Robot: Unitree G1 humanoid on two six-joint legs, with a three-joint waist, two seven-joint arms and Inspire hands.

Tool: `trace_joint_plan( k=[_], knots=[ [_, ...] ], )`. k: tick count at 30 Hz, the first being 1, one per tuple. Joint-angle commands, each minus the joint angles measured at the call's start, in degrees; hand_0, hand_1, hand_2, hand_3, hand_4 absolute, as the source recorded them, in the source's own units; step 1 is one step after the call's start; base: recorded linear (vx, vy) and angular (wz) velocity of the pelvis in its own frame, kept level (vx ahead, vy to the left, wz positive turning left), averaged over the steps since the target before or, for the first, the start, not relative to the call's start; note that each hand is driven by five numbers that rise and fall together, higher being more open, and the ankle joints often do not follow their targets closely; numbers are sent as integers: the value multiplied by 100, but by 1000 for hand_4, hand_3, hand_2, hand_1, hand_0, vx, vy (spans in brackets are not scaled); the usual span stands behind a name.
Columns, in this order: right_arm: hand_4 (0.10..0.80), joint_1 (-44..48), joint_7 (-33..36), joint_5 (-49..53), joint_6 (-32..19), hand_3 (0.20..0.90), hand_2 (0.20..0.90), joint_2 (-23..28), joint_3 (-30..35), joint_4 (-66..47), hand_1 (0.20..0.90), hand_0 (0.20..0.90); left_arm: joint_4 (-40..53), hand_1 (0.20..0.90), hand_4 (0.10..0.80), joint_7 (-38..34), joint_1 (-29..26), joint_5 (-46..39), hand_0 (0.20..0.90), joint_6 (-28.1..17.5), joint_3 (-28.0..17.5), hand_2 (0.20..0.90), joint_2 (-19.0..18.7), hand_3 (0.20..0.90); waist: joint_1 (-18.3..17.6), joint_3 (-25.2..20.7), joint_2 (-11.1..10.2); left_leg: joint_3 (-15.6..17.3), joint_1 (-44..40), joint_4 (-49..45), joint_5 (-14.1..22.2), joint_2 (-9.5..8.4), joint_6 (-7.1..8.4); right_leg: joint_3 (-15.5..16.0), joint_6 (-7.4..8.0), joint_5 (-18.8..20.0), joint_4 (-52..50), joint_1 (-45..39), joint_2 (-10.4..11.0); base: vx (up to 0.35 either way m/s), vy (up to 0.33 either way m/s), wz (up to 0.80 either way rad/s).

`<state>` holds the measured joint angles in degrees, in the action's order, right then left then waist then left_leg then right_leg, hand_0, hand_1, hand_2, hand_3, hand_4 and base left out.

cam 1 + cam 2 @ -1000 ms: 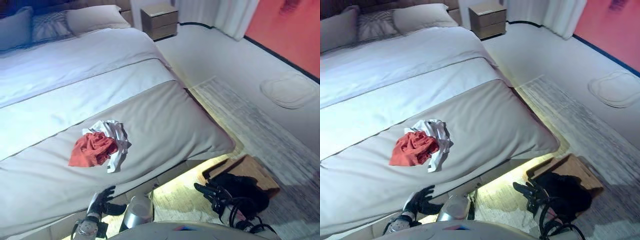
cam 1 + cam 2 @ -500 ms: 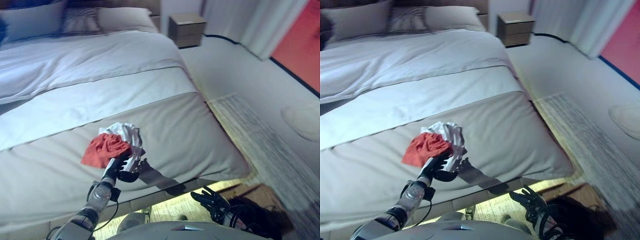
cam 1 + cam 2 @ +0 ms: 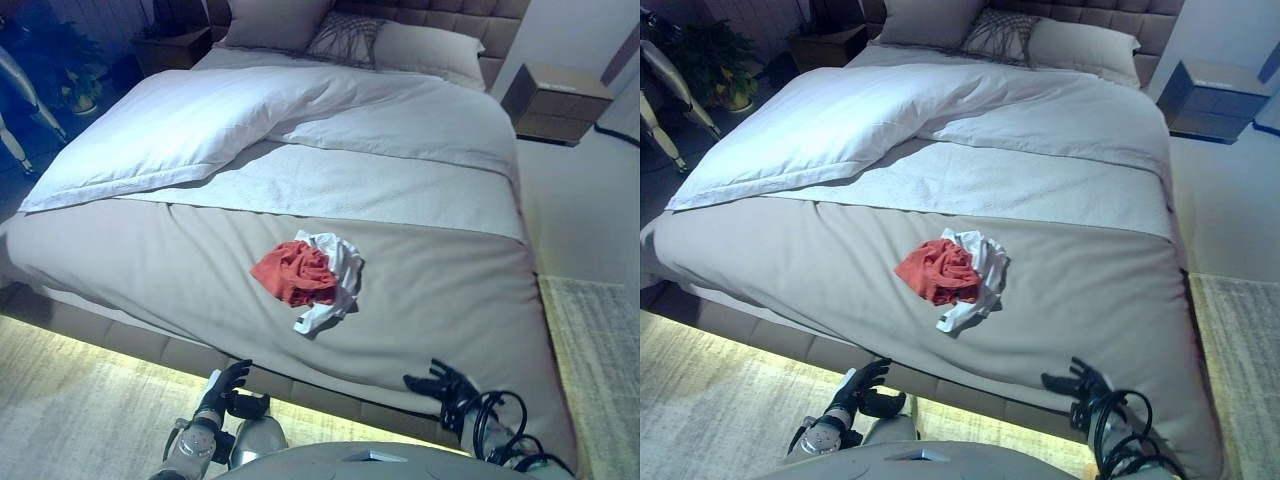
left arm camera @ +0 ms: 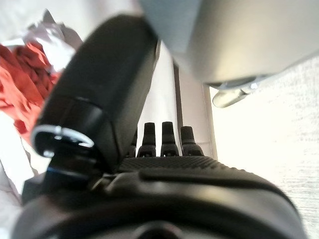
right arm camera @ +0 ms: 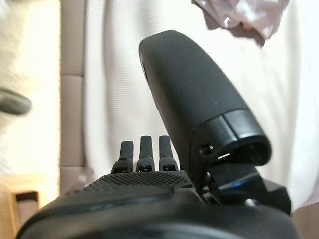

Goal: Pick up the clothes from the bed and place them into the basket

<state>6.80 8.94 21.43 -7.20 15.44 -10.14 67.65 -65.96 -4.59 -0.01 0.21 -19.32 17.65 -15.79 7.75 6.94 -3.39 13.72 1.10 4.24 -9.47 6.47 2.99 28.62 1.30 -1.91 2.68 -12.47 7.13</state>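
A crumpled red garment (image 3: 293, 273) and a white one (image 3: 340, 272) lie together on the grey bed cover (image 3: 150, 250), near the middle of the bed's foot end. My left hand (image 3: 224, 384) hangs low by the bed's front edge, open and empty, well short of the pile. In its wrist view the red garment (image 4: 20, 84) shows past the thumb. At the bed's lower right corner my right hand (image 3: 446, 384) is open over the cover, holding nothing. The right wrist view catches an edge of pale cloth (image 5: 239, 15). A corner of the basket shows at its lower left.
A white duvet (image 3: 200, 120) covers the bed's upper half, with pillows (image 3: 270, 20) at the headboard. A wooden nightstand (image 3: 555, 100) stands at the far right and a plant (image 3: 70, 90) at the far left. A pale rug (image 3: 80, 400) runs along the bed's front.
The camera has swung left, so the whole scene has shifted. Half a second ago my left hand reached the clothes; now it hangs low by the bed edge, empty. The clothes still lie on the bed.
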Motion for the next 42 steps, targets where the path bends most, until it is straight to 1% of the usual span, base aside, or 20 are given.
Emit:
trace_joint_plan(
  k=[1,2,3,4,5,6,7,8,9,10,12,14,17,22,24,26,31,34,37,42],
  knots=[
    [800,342,639,-1003,-140,900,900,354,-107,-305,900,900,321,900,800,191,-69,336,900,-415,163,900,-195,900,244,-160,162,-293,-55,-35,477,-122,86,-608,457,-106,-726,451,132,139,156,32],
    [800,360,690,-1301,-112,900,900,375,-151,-371,900,900,394,900,800,208,-52,333,900,-364,172,900,-256,900,254,-144,164,-305,-82,-45,498,-188,35,-608,524,-15,-986,529,244,111,180,37],
    [800,400,796,-1635,-10,900,900,423,-249,-500,900,900,485,900,800,221,-41,287,900,-293,188,900,-354,900,252,-105,188,-355,-122,-40,540,-284,-68,-650,641,236,-1553,782,466,66,151,20],
    [800,459,898,-1978,48,900,900,501,-381,-642,900,900,591,900,800,226,-34,240,900,-206,203,900,-484,900,207,-37,226,-394,-183,-7,617,-340,-154,-769,729,420,-2032,1170,575,52,93,19],
    [800,550,944,-2183,69,900,900,576,-496,-731,900,900,663,900,800,196,-34,210,900,-156,225,900,-583,900,152,16,241,-431,-231,41,664,-348,-169,-806,767,594,-2050,1477,580,49,-19,12],
    [800,668,969,-2392,52,900,900,671,-634,-811,900,900,709,900,800,137,-49,144,900,-120,266,900,-687,900,110,79,229,-441,-272,74,706,-344,-140,-777,781,632,-1838,1662,534,27,-112,16],
    [800,746,984,-2504,14,900,900,747,-729,-849,900,900,715,900,800,97,-75,86,900,-128,299,900,-745,900,102,113,214,-423,-274,76,706,-320,-92,-704,767,564,-1559,1694,459,-31,-144,23],
    [800,832,1079,-2836,-14,900,900,842,-831,-975,900,900,809,900,800,21,-164,-104,900,-102,355,900,-855,900,85,193,235,-401,-150,26,666,-251,-83,-785,678,239,-1520,1618,292,-60,-144,31],
    [800,932,1110,-3031,-21,900,900,922,-1008,-1137,900,900,921,900,800,-40,-255,-313,900,73,265,900,-876,900,70,252,168,-415,-42,29,616,-253,-74,-900,681,371,-1176,1612,270,-124,-154,49],
    [800,1003,1168,-3154,-52,900,900,980,-1145,-1225,900,900,946,900,800,-67,-353,-441,900,124,246,900,-889,900,61,302,163,-442,42,29,590,-248,-75,-953,637,306,-1063,1580,178,-165,-170,61],
    [800,1376,1373,-3769,-139,900,900,1182,-1437,-1224,900,900,922,900,800,14,-554,-452,900,69,236,900,-915,900,143,372,73,-480,259,48,509,-240,-45,-964,591,360,-723,1535,47,-174,-181,66],
    [800,1833,1510,-4046,-14,900,900,1359,-1611,-1114,900,900,938,900,800,21,-610,-354,900,21,322,900,-941,900,278,448,-8,-567,418,51,451,-207,-13,-910,561,404,-538,1515,-18,-57,-156,14],
    [800,2362,1676,-4565,293,900,900,1543,-1857,-1050,900,900,932,900,800,-8,-544,-292,900,-29,360,900,-952,900,491,567,-38,-732,551,-1,412,-205,31,-785,515,365,-451,1438,-51,29,-93,-13],
    [800,2925,1675,-5140,456,900,900,1687,-2164,-1138,900,900,895,900,800,73,-612,-369,900,-94,389,900,-1014,900,703,775,51,-866,809,-182,382,-255,50,-586,459,268,-553,1486,-25,-7,-30,17],
    [800,3224,1611,-5176,519,900,900,1790,-2364,-1208,900,900,908,900,800,90,-618,-402,900,-140,382,900,-1072,900,827,906,86,-952,947,-315,400,-287,66,-506,433,201,-627,1504,-25,13,-53,15],
    [800,3358,1558,-5281,500,900,900,1824,-2427,-1231,900,900,931,900,800,105,-610,-388,900,-162,360,900,-1098,900,885,956,89,-971,1004,-346,395,-291,73,-464,420,180,-636,1509,-37,33,-56,9],
    [800,3825,1565,-5424,559,900,900,1805,-2668,-1094,900,900,1036,900,800,113,-608,-455,900,-236,315,900,-1265,900,1099,1116,79,-1064,1218,-426,382,-255,109,-353,386,86,-656,1517,-102,58,-70,15],
    [800,4015,1570,-5455,614,900,900,1835,-2784,-1030,900,900,1076,900,800,165,-662,-484,900,-285,331,900,-1309,900,1167,1184,94,-1098,1383,-522,386,-246,125,-304,372,77,-687,1592,-87,3,-42,13],
    [800,4292,1699,-5463,670,900,900,1866,-2882,-957,900,900,1274,900,800,191,-645,-558,900,-288,390,900,-1339,900,1257,1282,159,-1154,1546,-591,368,-252,153,-254,367,90,-709,1668,-76,1,-19,12],
    [800,4476,1686,-5516,596,900,900,1821,-2879,-837,900,900,1361,900,800,169,-607,-585,900,-292,424,900,-1336,900,1319,1335,210,-1159,1624,-653,377,-245,180,-214,369,54,-729,1676,-60,7,-1,0]
  ],
)
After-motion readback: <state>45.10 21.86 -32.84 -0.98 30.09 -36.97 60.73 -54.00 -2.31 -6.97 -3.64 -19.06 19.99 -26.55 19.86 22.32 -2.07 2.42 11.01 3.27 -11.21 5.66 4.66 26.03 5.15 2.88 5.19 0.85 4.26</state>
